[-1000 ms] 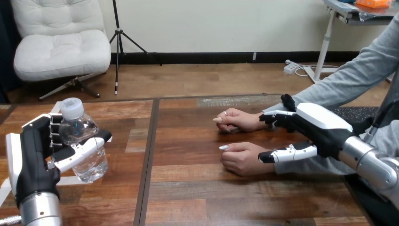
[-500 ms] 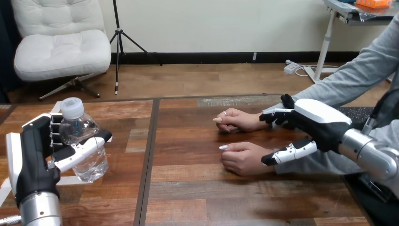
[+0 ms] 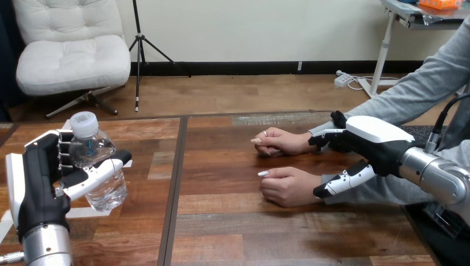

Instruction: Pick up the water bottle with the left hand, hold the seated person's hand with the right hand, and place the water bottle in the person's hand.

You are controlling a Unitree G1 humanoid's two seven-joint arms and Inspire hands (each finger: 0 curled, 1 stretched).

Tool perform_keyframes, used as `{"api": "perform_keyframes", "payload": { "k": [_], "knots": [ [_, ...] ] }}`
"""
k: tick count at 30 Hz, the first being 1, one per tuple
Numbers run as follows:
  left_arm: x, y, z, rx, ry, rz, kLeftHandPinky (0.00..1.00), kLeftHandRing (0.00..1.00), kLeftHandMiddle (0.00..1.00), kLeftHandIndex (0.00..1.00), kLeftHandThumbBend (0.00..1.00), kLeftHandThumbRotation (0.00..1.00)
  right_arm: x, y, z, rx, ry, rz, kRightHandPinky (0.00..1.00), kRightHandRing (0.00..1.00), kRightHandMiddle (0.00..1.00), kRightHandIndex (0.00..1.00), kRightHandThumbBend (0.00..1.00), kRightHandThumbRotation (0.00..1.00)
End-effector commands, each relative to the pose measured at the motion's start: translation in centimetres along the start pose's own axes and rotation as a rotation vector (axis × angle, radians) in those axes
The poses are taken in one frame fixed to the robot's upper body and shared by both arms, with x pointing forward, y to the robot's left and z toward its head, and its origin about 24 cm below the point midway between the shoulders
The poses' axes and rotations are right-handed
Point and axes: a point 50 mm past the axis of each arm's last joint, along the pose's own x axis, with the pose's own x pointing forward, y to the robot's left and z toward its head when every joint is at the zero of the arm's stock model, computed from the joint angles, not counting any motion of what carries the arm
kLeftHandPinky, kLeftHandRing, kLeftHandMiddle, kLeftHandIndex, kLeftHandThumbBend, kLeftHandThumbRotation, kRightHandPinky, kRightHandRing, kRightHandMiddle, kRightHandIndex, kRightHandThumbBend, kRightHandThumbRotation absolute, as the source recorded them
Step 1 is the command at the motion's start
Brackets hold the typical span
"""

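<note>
Two robot hands are at work here, each with its own job. The left hand is closed round the water bottle, with the fingers behind it and the thumb across its front, below the white cap. The bottle is at the left part of the worktop and leans a little. I cannot tell whether its base touches the wood or hangs just above it.

The right hand is spread wide over the person's wrists at the right side. Its fingers reach over the wrist of the person's farther hand, and its thumb lies just beside the wrist of the person's nearer hand. No finger is seen curled round a wrist, so I judge this is not yet a hold. Both of the person's hands rest on the worktop, loosely closed and well apart from the bottle.

The step in hand seems to be taking the person's hand. To do it well, the right hand should choose one hand, probably the nearer one, and close on it slowly and softly without pinching. The person's palm must then open upward to receive the bottle.

The bottle looks thin-walled and may dent, so the left grip should be firm but not crushing. It should lift the bottle clear first and then carry it across upright.
</note>
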Motion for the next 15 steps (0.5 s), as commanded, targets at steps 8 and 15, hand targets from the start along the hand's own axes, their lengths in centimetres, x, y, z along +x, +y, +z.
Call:
{"api": "perform_keyframes", "payload": {
  "k": [8,15],
  "knots": [
    [0.87,0.04,2.96,-0.016,-0.132,0.014,0.34,0.38,0.42,0.43,0.76,0.0,0.66,-3.77,0.54,-0.084,0.005,-0.035,0.74,0.84,0.85,0.85,1.0,0.46],
    [0.84,0.05,3.03,-0.023,-0.137,0.011,0.34,0.38,0.42,0.43,0.75,0.0,0.76,-3.7,0.34,-0.092,0.026,-0.007,0.74,0.83,0.85,0.86,1.0,0.44]
  ]
}}
